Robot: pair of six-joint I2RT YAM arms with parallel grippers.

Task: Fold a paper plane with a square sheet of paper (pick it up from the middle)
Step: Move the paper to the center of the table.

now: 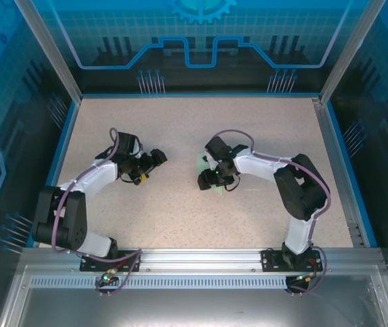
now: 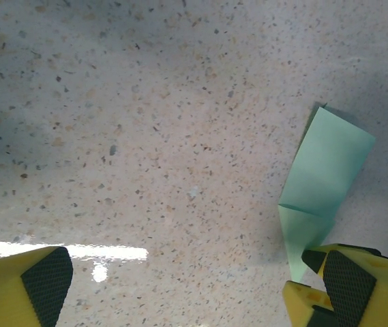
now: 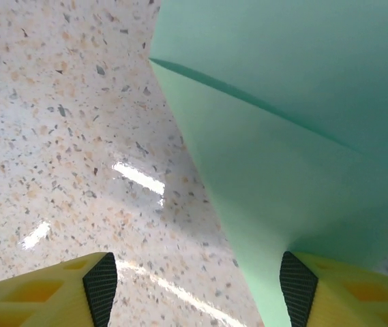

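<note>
The pale mint-green sheet of paper [image 1: 203, 163] is partly folded and lies mid-table under the right arm's wrist. In the left wrist view the paper [image 2: 326, 163] is a folded strip with a crease, and its lower tip reaches my right-hand finger [image 2: 347, 286]. My left gripper [image 2: 194, 293] is open over bare table, and sits left of the paper [image 1: 151, 167] in the top view. My right gripper [image 3: 197, 289] is open too. The paper [image 3: 282, 102] rises in front of it and leans against its right pad [image 3: 297, 283], not pinched. From above, the right gripper [image 1: 211, 180] is over the paper.
The speckled beige tabletop [image 1: 180, 122] is bounded by blue walls and a metal frame [image 1: 194, 259] along the near edge. Both arm bases are bolted to that near rail.
</note>
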